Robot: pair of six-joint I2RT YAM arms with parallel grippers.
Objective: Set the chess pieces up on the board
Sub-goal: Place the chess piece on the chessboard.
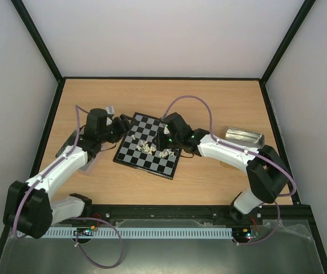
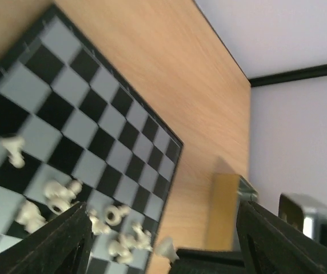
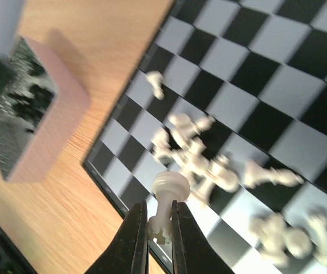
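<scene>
**Ana:** Start big. Where's everything sitting?

**Ben:** The wooden tabletop (image 1: 220, 182) carries the board (image 1: 138, 128) about in its middle, turned askew to the edges. The left arm (image 1: 60, 165) reaches in from the near left corner and the right arm (image 1: 232, 151) from the near right corner.

**Ana:** Any trays?

**Ben:** A silver tray (image 1: 244, 136) lies close to the right edge, well apart from the board. The right wrist view shows a second tray (image 3: 55, 114) just beside the board on its left-edge side, with dark bits in it too blurred to name.

**Ana:** And the claws?

**Ben:** The left gripper (image 2: 162, 208) is spread wide and holds nothing. It hovers at the board's left side. The right gripper (image 3: 159, 214) is over the half of the board towards the far edge. Its fingers (image 3: 135, 240) are pinched narrow round one cream-white piece (image 3: 168, 191).

**Ana:** The rest of the chess pieces?

**Ben:** The white pieces (image 1: 152, 149) lie toppled in a loose heap on the board's near half. One (image 3: 156, 83) lies a little apart from them.
</scene>
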